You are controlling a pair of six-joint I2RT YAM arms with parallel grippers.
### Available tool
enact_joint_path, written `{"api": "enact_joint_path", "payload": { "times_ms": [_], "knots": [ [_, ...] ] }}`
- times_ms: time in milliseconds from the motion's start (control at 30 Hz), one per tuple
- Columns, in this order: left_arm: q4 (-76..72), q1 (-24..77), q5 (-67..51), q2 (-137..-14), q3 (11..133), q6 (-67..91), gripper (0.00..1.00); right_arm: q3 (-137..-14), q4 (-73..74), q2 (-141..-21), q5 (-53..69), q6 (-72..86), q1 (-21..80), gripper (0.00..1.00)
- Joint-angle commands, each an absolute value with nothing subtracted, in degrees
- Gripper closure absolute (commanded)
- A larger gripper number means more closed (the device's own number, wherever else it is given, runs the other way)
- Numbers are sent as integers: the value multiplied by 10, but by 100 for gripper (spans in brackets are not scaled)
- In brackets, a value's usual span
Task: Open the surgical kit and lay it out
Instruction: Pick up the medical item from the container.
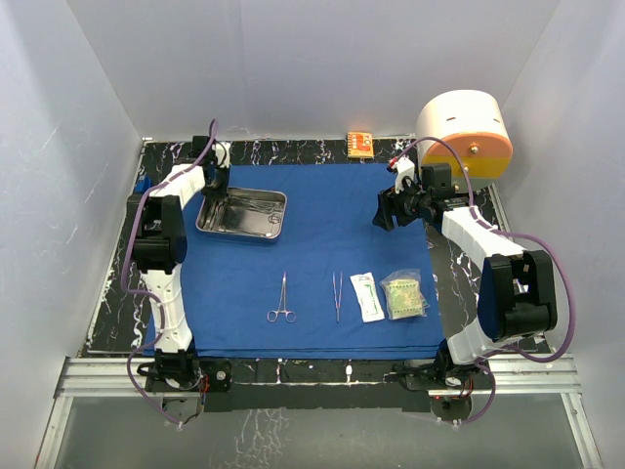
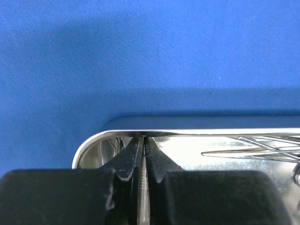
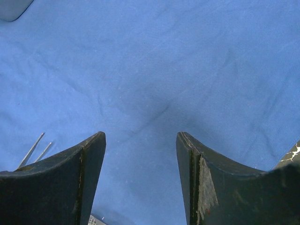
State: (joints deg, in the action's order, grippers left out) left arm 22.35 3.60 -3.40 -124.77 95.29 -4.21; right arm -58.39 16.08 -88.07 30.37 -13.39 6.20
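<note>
Sitting inside steel tray point(image 2: 187, 132), left gripper point(image 2: 144, 144) clenched, right gripper point(image 3: 140, 136) released above drape point(image 3: 140, 56)

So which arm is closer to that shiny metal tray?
The left. The left gripper is shut right at the tray's left end; the right gripper hangs open over the blue cloth, well off to the tray's right.

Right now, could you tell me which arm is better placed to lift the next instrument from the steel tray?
Left. The left gripper is at the steel tray, shut on a slim metal piece; the right gripper hangs open over blue cloth, away from it.
</note>
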Motion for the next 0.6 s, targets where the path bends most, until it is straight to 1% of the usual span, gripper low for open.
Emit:
{"api": "enact_joint_path", "payload": {
  "times_ms": [0, 567],
  "knots": [
    [230, 37, -51, -1188, 965, -36, 100, -591, 141, -860, 311, -130, 58, 39],
    [246, 37, -63, -1131, 972, -36, 100, -592, 141, -861, 311, -131, 59, 39]
  ]
}}
